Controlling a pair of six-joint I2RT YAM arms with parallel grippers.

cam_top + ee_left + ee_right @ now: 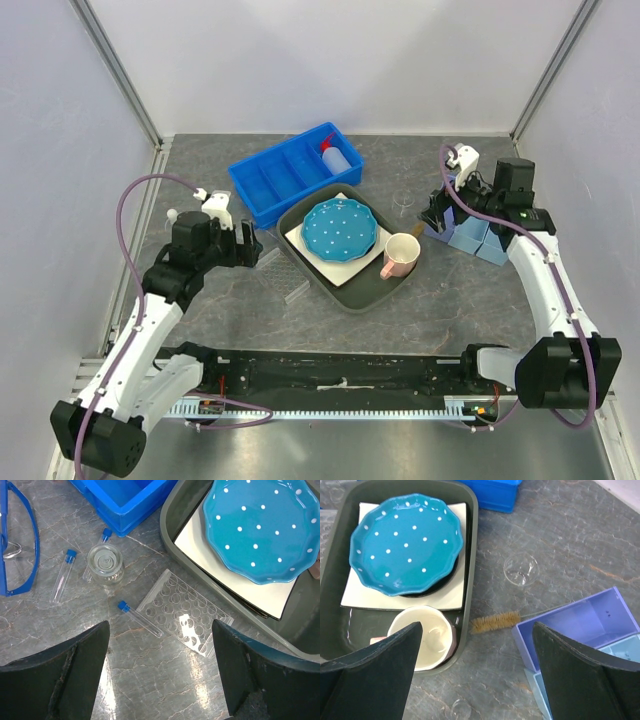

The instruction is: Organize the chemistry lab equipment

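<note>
My left gripper (159,642) is open and empty above the table, just near of a blue-capped vial (140,619) and a flat clear rack (186,612). Beyond them lie two more vials (62,576), a small clear beaker (105,565) and blue goggles (22,555). My right gripper (476,630) is open and empty above a small brush (495,621); a clear beaker (520,569) lies beyond it. A white squeeze bottle with a red nozzle (337,155) lies in the blue bin (270,180). In the top view, the left gripper (250,245) and the right gripper (435,215) flank the tray.
A grey tray (345,292) in the middle holds a blue dotted plate (340,228) on a white square plate and a pink mug (402,254). Purple and light-blue boxes (580,625) stand at the right. A small clear glass item (460,710) lies near the tray.
</note>
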